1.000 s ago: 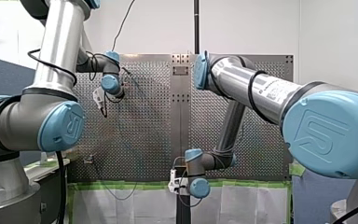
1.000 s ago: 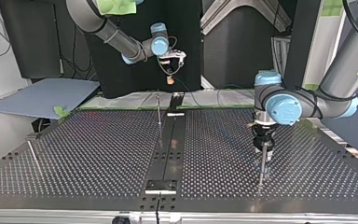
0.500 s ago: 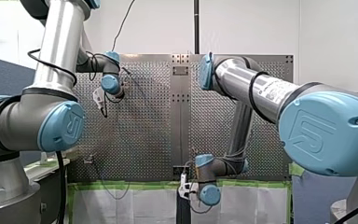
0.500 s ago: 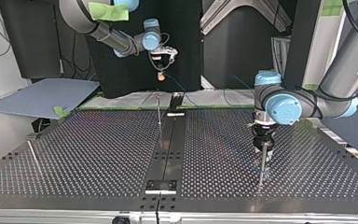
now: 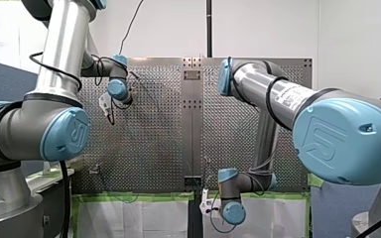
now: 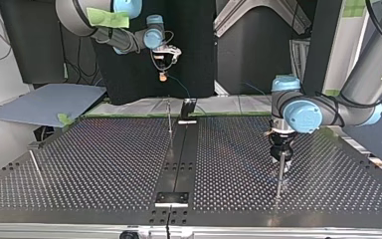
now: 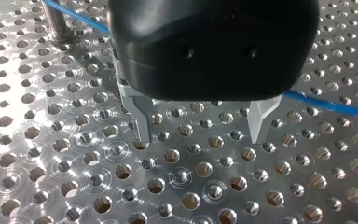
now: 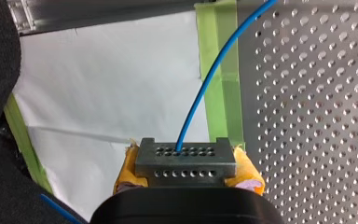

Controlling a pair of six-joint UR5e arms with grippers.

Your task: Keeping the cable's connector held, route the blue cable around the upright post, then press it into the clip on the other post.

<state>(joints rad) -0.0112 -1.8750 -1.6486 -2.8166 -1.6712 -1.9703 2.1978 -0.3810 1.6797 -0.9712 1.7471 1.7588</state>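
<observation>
Perforated table fills most of the top view, and both arms work over or beside it. Beyond its far edge in that view, above a white sheet, the right arm's gripper pinches the grey connector between its yellow pads. The left arm's gripper hovers low over the table, its metal fingers spread with nothing between them. A steel post stands near it.

You find the blue cable lying across the holes behind those fingers and passing close by that post's foot; its other end leaves the connector's holed face. Judge it light and limp: it will likely sag, slide on the bare metal and follow any pull from the connector. Take it on the free run near the post, across its width, with a gentle squeeze. The connector looks small and rigid, so the hold on its sides should keep. You cannot make out the clip from these views.
</observation>
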